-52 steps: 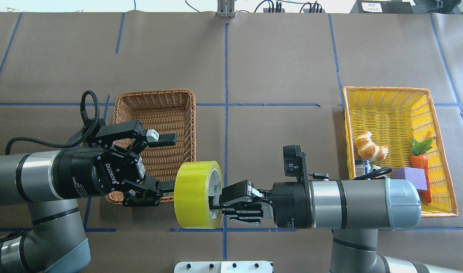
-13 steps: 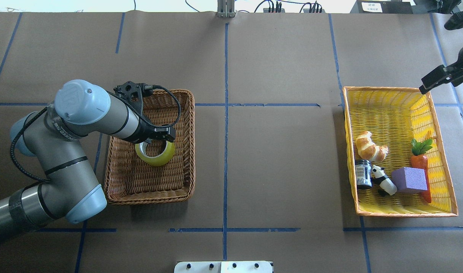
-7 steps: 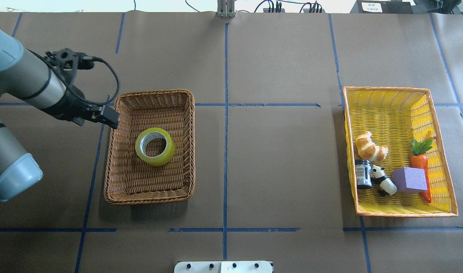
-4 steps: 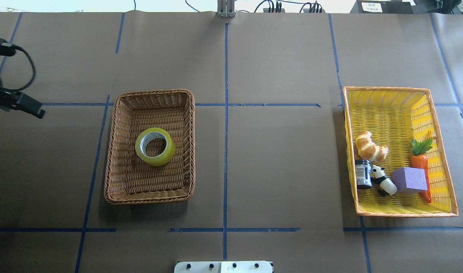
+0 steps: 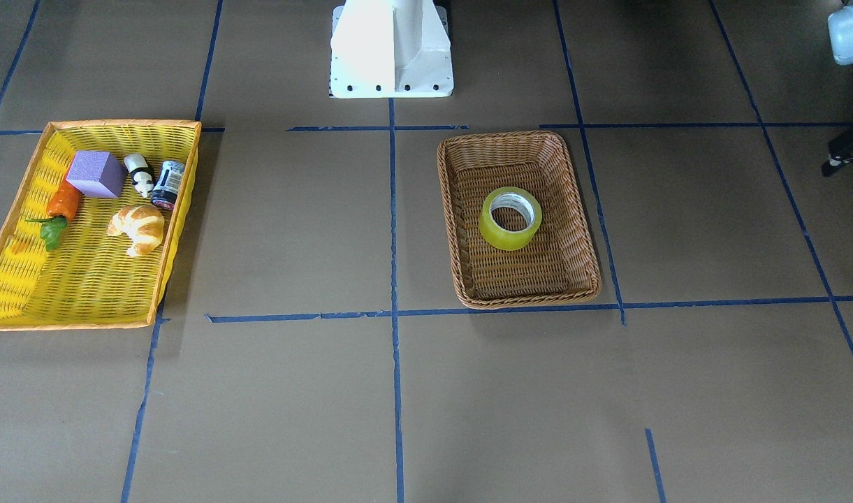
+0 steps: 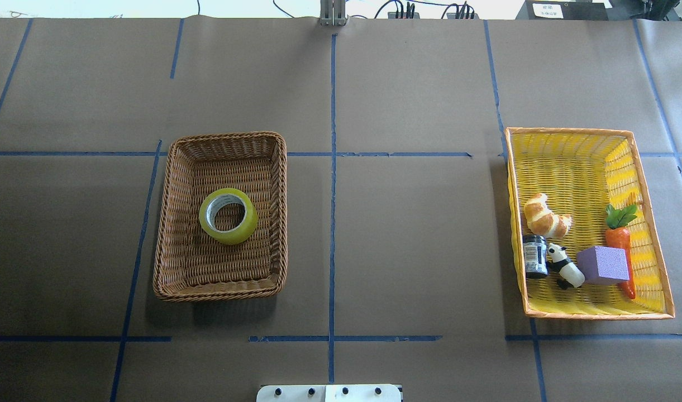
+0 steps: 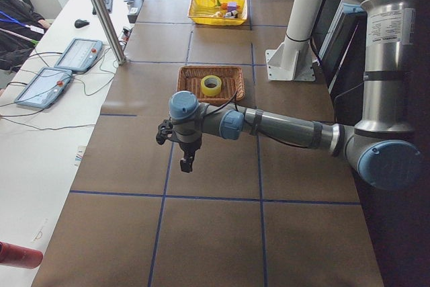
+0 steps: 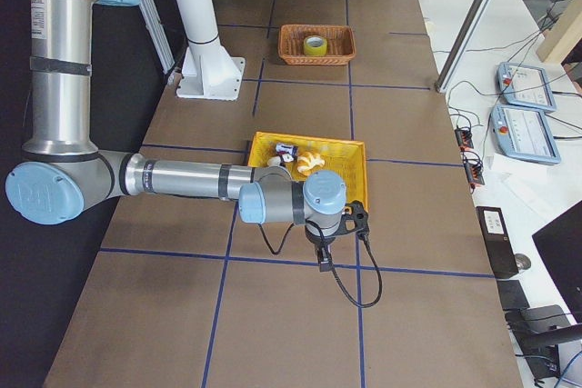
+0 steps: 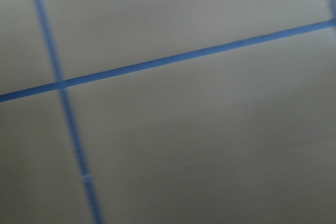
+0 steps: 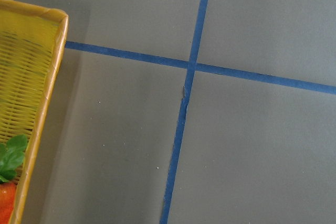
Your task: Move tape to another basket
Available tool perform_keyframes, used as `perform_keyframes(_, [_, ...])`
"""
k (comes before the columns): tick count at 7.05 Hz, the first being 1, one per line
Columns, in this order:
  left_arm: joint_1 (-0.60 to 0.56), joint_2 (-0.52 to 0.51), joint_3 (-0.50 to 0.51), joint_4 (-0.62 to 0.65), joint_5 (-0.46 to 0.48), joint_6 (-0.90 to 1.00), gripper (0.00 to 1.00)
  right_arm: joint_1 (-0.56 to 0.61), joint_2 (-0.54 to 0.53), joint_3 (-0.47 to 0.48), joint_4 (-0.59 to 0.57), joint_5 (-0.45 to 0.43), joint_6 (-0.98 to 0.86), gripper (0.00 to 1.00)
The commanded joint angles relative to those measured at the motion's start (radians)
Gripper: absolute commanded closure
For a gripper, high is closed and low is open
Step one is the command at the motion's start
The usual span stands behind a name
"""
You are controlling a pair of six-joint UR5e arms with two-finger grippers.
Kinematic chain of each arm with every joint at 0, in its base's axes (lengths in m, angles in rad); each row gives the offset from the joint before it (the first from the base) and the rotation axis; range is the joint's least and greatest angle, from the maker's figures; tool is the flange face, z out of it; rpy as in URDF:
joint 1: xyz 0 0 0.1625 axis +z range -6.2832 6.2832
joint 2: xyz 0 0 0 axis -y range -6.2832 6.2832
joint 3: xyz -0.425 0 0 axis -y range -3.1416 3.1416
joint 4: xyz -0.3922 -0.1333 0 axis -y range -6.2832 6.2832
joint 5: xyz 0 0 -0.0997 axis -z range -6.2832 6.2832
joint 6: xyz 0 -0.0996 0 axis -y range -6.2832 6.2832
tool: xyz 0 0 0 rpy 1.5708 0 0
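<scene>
The yellow-green tape (image 6: 228, 215) lies flat on the floor of the brown wicker basket (image 6: 220, 135), white core up; it also shows in the front view (image 5: 511, 217). Nothing touches it. Neither gripper shows in the overhead view. My left gripper (image 7: 186, 164) hangs over bare table well off the basket's left side; a dark part of it shows at the front view's right edge (image 5: 845, 150). My right gripper (image 8: 324, 259) hangs just beyond the yellow basket's outer side. I cannot tell whether either is open or shut. The wrist views show no fingers.
The yellow, orange-rimmed basket (image 6: 570, 132) at the right holds a croissant (image 6: 546, 215), a jar (image 6: 535, 255), a panda (image 6: 564, 267), a purple block (image 6: 603, 264) and a carrot (image 6: 620, 240). The robot's white base (image 5: 391, 49) stands at the table's near edge.
My left gripper let the tape go in the brown basket and drew away to the left, out of the overhead view. The right arm left that view earlier. The tape stays put.
</scene>
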Motion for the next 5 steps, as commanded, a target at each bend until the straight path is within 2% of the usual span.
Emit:
perform_keyframes(1, [-0.112,0.042,0.041,0.006,0.002,0.115,0.0,0.0,0.001,0.002,-0.004,0.021,0.027,0.0])
perform_keyframes(5, [-0.143,0.03,0.123,0.007,-0.001,0.123,0.0,0.0,0.004,0.002,-0.006,0.032,0.027,0.0])
